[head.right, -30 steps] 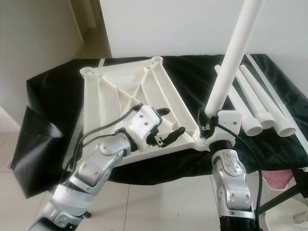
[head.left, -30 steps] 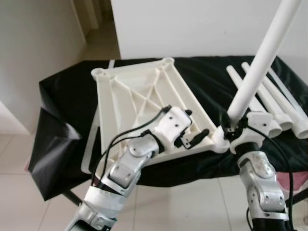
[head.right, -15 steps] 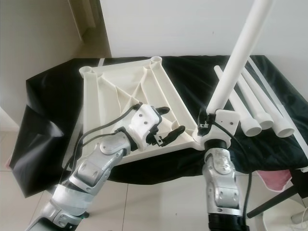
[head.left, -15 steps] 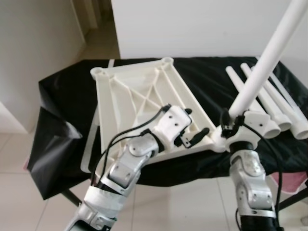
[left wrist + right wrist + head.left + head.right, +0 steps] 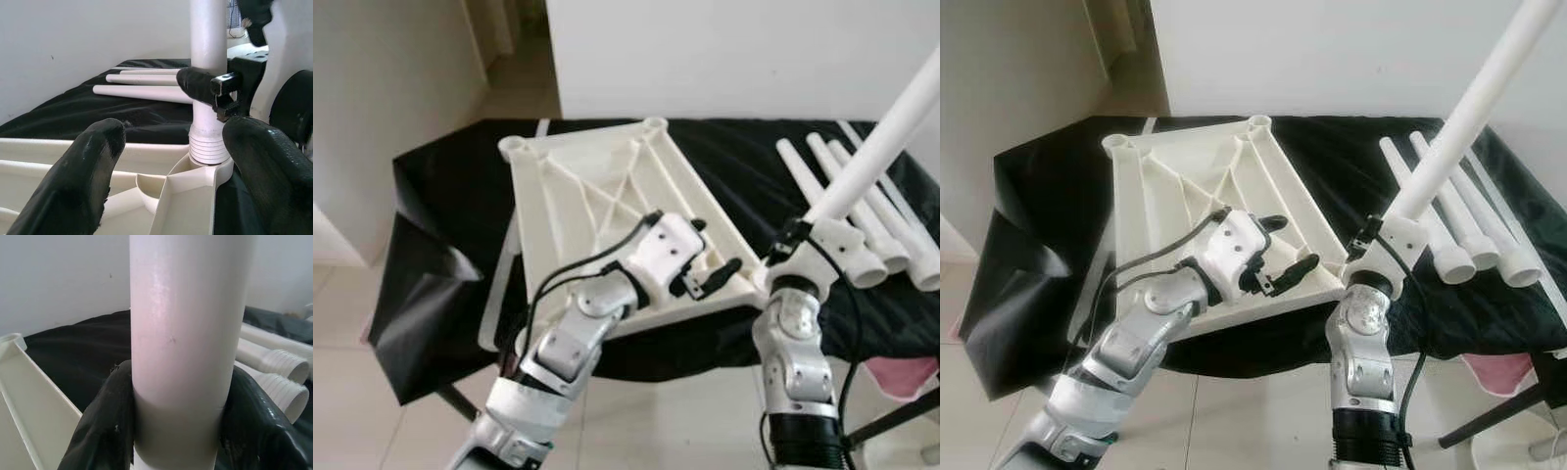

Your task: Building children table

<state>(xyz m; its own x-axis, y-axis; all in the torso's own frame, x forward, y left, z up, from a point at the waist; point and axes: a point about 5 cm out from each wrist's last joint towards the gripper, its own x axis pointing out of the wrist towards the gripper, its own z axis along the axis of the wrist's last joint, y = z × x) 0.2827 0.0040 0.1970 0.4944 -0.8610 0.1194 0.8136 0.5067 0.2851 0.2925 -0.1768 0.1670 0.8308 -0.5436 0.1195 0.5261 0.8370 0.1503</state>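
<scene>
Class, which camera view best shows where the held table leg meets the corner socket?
The left wrist view: the leg's threaded end sits in the tabletop's corner socket, close up. The eye views show it small behind the right hand. The right wrist view shows the leg's shaft.

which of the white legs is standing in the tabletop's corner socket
The leg clamped in the right hand, tilted up from the tabletop; the other legs lie flat on the black cloth.
</scene>
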